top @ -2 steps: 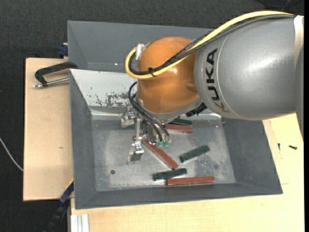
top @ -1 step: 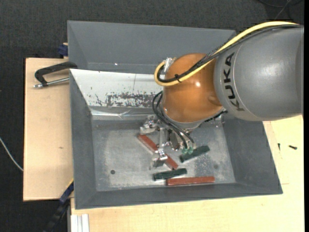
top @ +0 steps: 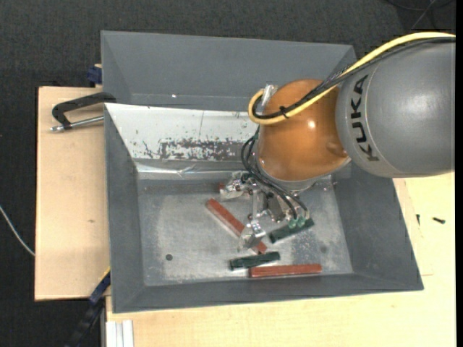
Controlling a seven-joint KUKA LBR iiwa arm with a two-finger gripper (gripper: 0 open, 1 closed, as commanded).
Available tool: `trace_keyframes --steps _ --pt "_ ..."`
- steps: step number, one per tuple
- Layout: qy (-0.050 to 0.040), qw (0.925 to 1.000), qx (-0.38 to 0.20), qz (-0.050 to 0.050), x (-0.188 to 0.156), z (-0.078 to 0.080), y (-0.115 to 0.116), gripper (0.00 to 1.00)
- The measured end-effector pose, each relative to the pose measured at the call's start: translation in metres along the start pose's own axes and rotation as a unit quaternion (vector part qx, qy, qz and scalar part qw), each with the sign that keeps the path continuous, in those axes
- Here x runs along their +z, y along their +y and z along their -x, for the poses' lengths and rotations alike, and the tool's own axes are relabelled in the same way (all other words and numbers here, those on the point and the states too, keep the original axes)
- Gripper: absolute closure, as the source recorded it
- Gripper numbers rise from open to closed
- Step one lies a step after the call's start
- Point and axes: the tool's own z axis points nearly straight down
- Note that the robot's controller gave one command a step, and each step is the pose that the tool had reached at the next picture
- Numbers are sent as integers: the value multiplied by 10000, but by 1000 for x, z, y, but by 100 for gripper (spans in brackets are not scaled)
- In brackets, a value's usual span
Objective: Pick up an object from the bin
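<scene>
Down among two red sticks (top: 226, 217) and two green pieces (top: 293, 228) sits the tool (top: 255, 233) — grip unclear.

The big grey rounded arm link (top: 405, 114), marked KUKA, comes in over the right rim of the grey metal bin (top: 123, 215), above its back right corner. At the link's end sits a glossy orange dome-shaped wrist cover (top: 300, 139), hanging over the bin's right half near the back wall. A yellow cable (top: 376, 53) runs along the top of the link and loops onto the cover. Beneath the cover, dark wires (top: 249, 161) and the slim metal gripper (top: 255, 226) point steeply down to the bin's floor, just right of its middle.
</scene>
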Motion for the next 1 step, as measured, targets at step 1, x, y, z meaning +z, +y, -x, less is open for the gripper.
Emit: trace_keyframes --steps 1 --pt "4 10000 95 7 69 19 -31 100"
